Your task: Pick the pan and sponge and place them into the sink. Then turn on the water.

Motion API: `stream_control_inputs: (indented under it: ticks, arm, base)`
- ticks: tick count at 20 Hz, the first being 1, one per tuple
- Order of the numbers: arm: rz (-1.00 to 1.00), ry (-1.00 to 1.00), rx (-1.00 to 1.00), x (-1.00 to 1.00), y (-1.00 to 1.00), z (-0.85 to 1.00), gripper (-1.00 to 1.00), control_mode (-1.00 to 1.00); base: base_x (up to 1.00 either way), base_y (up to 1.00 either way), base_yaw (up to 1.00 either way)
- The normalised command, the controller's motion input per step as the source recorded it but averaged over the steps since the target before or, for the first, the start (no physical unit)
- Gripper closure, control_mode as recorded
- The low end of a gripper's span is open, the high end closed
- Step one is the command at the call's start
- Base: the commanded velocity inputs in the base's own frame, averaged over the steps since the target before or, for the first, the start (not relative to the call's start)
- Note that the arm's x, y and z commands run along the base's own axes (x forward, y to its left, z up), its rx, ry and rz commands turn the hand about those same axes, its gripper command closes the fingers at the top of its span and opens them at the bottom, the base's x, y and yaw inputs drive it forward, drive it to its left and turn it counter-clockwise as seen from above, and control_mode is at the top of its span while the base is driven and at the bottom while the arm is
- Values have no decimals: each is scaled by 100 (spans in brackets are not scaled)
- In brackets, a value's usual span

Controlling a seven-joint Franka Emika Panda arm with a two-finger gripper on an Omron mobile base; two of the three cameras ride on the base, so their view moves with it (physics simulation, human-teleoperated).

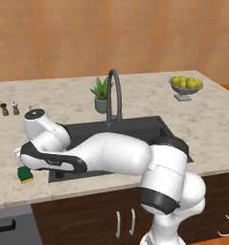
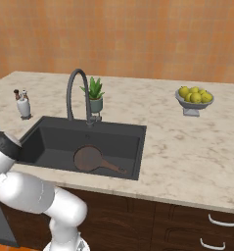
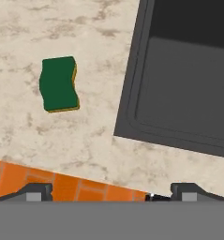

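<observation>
The claw (image 3: 111, 191) has its two dark tips set wide apart at the bottom of the hand view, fully spread, with nothing between them and touching nothing. The sponge (image 3: 60, 84) lies flat on the marble surface (image 3: 48, 136), green side up with a thin yellow edge showing, up and to the left of the claw and well clear of both tips. To its right in the same view is the corner of the sink (image 3: 179, 93), so the sponge sits just beside the basin's outer rim but not in it. In the left base view the sponge (image 1: 25, 174) rests near the front edge of the surface, just below the arm's wrist and to the left of the sink (image 1: 135, 128). In the right base view the pan (image 2: 89, 159) lies flat on the floor of the sink (image 2: 55, 139), near its front wall, with its long handle pointing to the right. The tall curved faucet (image 2: 77, 93) stands behind the basin, with a small potted plant (image 2: 94, 95) just beside it.
</observation>
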Motion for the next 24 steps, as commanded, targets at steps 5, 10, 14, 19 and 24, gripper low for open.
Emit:
stream_control_inputs:
  ticks: [5,10,14,19,24]
  arm:
    - [0,0,-3,22,55,-20,-100,-100]
    - [0,0,-6,32,52,-45,-100,-100]
    - [-1,5,-3,45,57,-30,-100,-100]
    - [0,14,0,50,27,-2,-100,-100]
    - [0,4,-1,19,21,-36,-100,-100]
  base:
    - [0,0,0]
    - [0,0,0]
    - [0,0,0]
    - [0,0,0]
    - [0,0,0]
